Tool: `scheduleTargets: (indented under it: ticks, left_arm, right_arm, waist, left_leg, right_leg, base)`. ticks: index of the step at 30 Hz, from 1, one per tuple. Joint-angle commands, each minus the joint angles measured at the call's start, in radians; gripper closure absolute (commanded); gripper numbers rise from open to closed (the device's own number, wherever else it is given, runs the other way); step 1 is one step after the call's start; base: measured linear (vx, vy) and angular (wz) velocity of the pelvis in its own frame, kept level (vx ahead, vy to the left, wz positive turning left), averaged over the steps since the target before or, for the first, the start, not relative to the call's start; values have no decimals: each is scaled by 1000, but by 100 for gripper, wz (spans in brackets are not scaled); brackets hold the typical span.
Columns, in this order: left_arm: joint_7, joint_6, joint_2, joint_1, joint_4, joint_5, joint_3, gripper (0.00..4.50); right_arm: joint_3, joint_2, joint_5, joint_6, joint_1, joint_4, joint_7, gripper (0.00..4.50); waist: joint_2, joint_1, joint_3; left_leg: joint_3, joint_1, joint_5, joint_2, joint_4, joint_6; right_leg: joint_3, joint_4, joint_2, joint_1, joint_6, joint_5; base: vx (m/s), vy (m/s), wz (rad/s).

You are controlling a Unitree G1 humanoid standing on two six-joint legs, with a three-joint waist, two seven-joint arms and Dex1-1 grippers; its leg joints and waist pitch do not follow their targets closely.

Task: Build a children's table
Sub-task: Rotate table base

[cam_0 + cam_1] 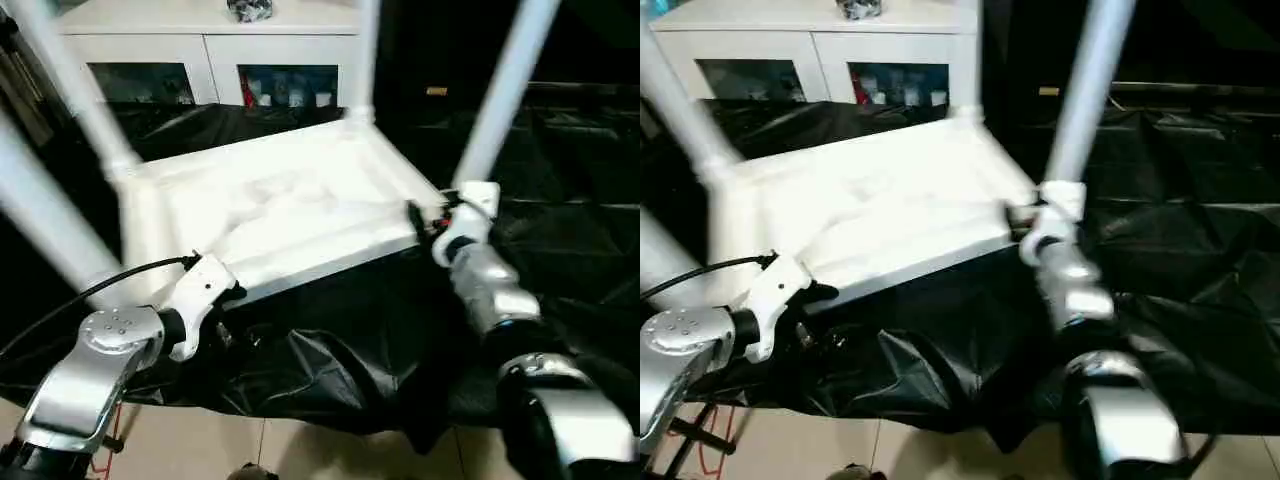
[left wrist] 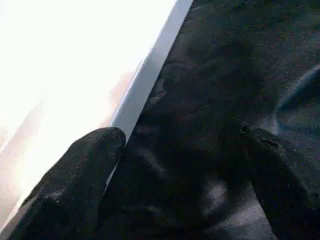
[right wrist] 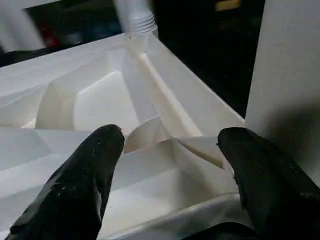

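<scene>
The children's table (image 1: 290,215) lies upside down on the black-draped bench (image 1: 560,240), its ribbed underside facing up and four white legs rising from its corner sockets: one at the far corner (image 1: 363,50), one at the near right corner (image 1: 505,90), one at the far left corner (image 1: 75,85) and one at the near left corner (image 1: 40,220). The hollow underside is divided by raised ribs into shallow compartments, and nothing lies in them. Behind the children's table stands a white cabinet (image 1: 210,45) with glass doors; small items sit behind the glass, too blurred to name, and a dark object (image 1: 250,10) rests on its top. The near edge of the children's table runs close to the bench's front edge, where the black cloth (image 1: 330,370) hangs down toward the tiled floor (image 1: 300,450). To the right of the children's table the cloth-covered bench is open room. The left claw (image 2: 182,165) is at the near edge of the children's table, close to the near left corner, its two fingers spread wide over the black cloth and holding nothing. The right claw (image 3: 170,160) is at the near right corner, just beside that leg, fingers apart around the frame, gripping it and moving the table.
</scene>
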Motion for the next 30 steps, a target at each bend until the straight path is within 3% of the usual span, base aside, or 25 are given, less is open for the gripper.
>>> scheduleTargets:
  ticks: [1, 3, 4, 7, 9, 10, 13, 17, 18, 19, 20, 22, 26, 27, 28, 30]
  left_arm:
    - [28, -39, -6, -30, 53, 38, -27, 3]
    - [41, -62, -17, -46, 79, 49, -38, 3]
    - [58, -82, -31, -61, 104, 54, -43, 3]
    - [64, -88, -36, -65, 110, 54, -43, 3]
    - [61, -120, -59, -66, 109, 30, -32, 3]
    - [30, -139, -65, -46, 89, -8, -17, 3]
    - [-7, -141, -68, -18, 61, -57, 7, 3]
    - [-115, -185, -19, 121, 5, -181, 118, 3]
    - [-124, -207, -14, 159, 4, -207, 166, 3]
    - [-129, -208, -11, 169, 2, -213, 177, 3]
    - [-149, -215, 2, 209, -5, -236, 220, 3]
    - [-177, -231, 18, 271, -10, -272, 292, 3]
    - [-173, -264, 13, 282, 20, -293, 359, 3]
    - [-107, -326, -26, 249, 83, -308, 441, 3]
    - [-73, -359, -44, 235, 109, -317, 470, 3]
    - [-41, -394, -62, 221, 137, -327, 494, 3]
  right_arm:
    - [-41, -52, 9, -38, -32, 28, -46, 84]
    - [-51, -71, 12, -47, -38, 43, -66, 84]
    - [-61, -87, 14, -52, -40, 58, -88, 84]
    - [-64, -91, 15, -54, -40, 63, -93, 84]
    - [-59, -95, 10, -57, -30, 57, -65, 84]
    - [-41, -93, -2, -55, -13, 31, -28, 84]
    - [-20, -89, -10, -49, 10, -8, 18, 84]
    - [67, -97, -27, -27, 135, -205, 155, 84]
    - [86, -104, -15, -11, 180, -273, 192, 84]
    - [92, -107, -9, -4, 193, -293, 205, 84]
    - [116, -118, 15, 23, 246, -374, 259, 84]
    - [155, -143, 58, 68, 338, -514, 359, 84]
    - [181, -173, 90, 93, 406, -604, 432, 84]
    - [177, -192, 83, 92, 434, -607, 447, 84]
    - [163, -193, 68, 89, 438, -599, 434, 84]
    - [139, -187, 55, 87, 434, -581, 402, 84]
  waist:
    - [9, -9, -74]
    - [7, -7, -75]
    - [15, -9, -75]
    - [9, -9, -78]
    - [29, -10, -78]
    - [18, -12, -77]
    - [19, -14, -77]
    - [24, -27, -73]
    - [20, -33, -72]
    - [23, -32, -71]
    - [22, -31, -63]
    - [27, -33, -62]
    - [30, -32, -57]
    - [36, -31, -55]
    - [35, -31, -50]
    - [35, -32, -49]
  left_leg:
    - [-5, 23, -202, 5, -62, 4]
    - [-4, 22, -196, 5, -60, 4]
    - [-5, 21, -191, 4, -59, 4]
    - [-5, 17, -175, 3, -56, 15]
    - [-6, 19, -184, 2, -53, 18]
    - [-5, 17, -193, 3, -54, 20]
    - [-5, 12, -192, 3, -53, 34]
    - [-7, 7, -199, 6, -57, 55]
    - [-5, 15, -231, 7, -60, 54]
    - [-6, 14, -243, 7, -59, 54]
    - [-6, 15, -278, 7, -65, 50]
    - [-10, 18, -323, 12, -71, 43]
    - [-13, 23, -380, 12, -77, 29]
    - [-15, 25, -399, 12, -79, 20]
    - [-12, 32, -426, 8, -77, 8]
    - [-14, 37, -447, 5, -77, -5]
  right_leg:
    - [29, -60, -24, 49, -211, -99]
    - [30, -57, -25, 50, -218, -91]
    - [28, -56, -24, 50, -219, -78]
    - [28, -52, -25, 55, -225, -56]
    - [26, -54, -26, 53, -230, -59]
    - [26, -57, -24, 55, -232, -65]
    - [25, -57, -27, 58, -237, -85]
    - [22, -62, -23, 57, -227, -103]
    - [21, -69, -20, 50, -226, -149]
    - [22, -70, -22, 52, -222, -167]
    - [23, -78, -20, 51, -202, -230]
    - [24, -83, -21, 46, -174, -295]
    - [26, -93, -18, 38, -157, -351]
    - [26, -94, -20, 36, -154, -371]
    - [26, -106, -18, 29, -145, -402]
    - [26, -108, -20, 29, -140, -427]
  base:
    - [0, 0, 0]
    - [0, 0, 0]
    - [0, 0, 0]
    - [0, 0, 0]
    - [0, 0, 0]
    - [0, 0, 0]
    - [0, 0, 0]
    - [0, 0, 0]
    - [0, 0, 0]
    - [0, 0, 0]
    - [0, 0, 0]
    - [0, 0, 0]
    - [0, 0, 0]
    - [0, 0, 0]
    - [0, 0, 0]
    - [0, 0, 0]
